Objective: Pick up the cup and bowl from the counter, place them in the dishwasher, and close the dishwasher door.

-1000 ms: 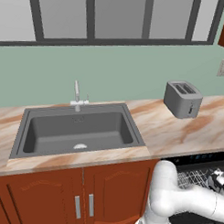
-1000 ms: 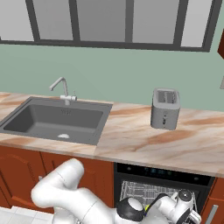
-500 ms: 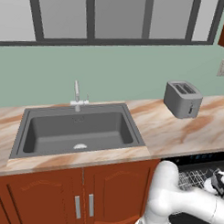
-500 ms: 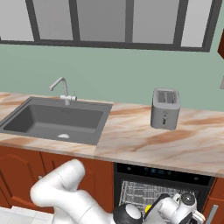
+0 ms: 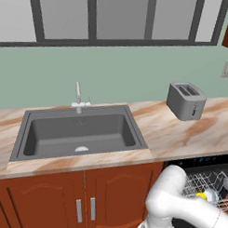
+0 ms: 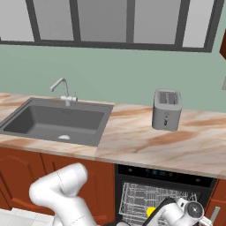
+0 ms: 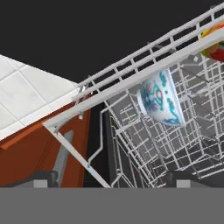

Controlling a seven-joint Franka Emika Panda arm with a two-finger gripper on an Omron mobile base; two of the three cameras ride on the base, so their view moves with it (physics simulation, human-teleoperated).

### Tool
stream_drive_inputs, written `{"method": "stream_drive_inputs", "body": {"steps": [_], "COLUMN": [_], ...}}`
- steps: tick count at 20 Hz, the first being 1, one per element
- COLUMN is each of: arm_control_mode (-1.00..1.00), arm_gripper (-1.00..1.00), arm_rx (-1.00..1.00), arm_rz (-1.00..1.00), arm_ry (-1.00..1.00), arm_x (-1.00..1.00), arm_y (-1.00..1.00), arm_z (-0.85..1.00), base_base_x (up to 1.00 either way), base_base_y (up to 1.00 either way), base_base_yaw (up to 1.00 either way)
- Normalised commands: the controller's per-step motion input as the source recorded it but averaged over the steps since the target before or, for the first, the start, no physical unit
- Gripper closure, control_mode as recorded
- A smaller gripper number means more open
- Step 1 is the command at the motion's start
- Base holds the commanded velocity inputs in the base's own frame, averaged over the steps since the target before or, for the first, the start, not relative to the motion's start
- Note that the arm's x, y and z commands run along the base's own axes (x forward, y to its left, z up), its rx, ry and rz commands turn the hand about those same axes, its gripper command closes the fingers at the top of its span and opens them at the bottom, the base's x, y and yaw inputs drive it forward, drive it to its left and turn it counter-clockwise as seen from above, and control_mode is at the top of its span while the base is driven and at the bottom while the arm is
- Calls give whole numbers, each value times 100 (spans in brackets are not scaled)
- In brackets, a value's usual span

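The dishwasher (image 6: 164, 175) stands open under the counter (image 6: 132, 145), its white wire rack (image 7: 175, 148) pulled out. In the hand view the bowl (image 7: 161, 99), white with blue-green patterns, lies tilted on its side in the rack. My gripper (image 7: 113, 180) is open well clear of the bowl, with nothing between its fingertips (image 7: 40, 178). The yellow cup (image 6: 151, 212) sits in the rack too, and it is the small yellow shape (image 5: 202, 195) beside my arm in the left base view. The dishwasher door is partly in view, lowered open.
A grey toaster (image 5: 185, 100) stands on the counter (image 5: 180, 132) right of the sink (image 5: 80, 133) with its tap. Red-brown cabinets (image 5: 85, 198) flank the dishwasher. In the hand view a cabinet side (image 7: 39, 153) and white floor tiles (image 7: 26, 100) lie left of the rack.
The jaws have gone from nearly shut to wide open. My arm stays low at the dishwasher rack, and both base views are unshifted.
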Motion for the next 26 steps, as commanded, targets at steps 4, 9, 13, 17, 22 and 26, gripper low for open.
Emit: {"method": "stream_drive_inputs", "body": {"steps": [4,9,13,17,22,26], "arm_control_mode": [-100,-100,-100,-100,-100,-100], "arm_gripper": [-100,-100,-100,-100,-100,-100], "arm_rx": [6,6,4,2,4,6], "arm_rz": [0,0,0,0,0,0], "arm_ry": [0,0,1,2,4,3], "arm_x": [0,0,0,0,0,0], "arm_y": [0,3,4,7,6,4], "arm_z": [83,57,34,23,14,13], "base_base_x": [0,0,0,0,0,0], "base_base_y": [0,0,0,0,0,0], "base_base_yaw": [0,0,0,0,0,0]}}
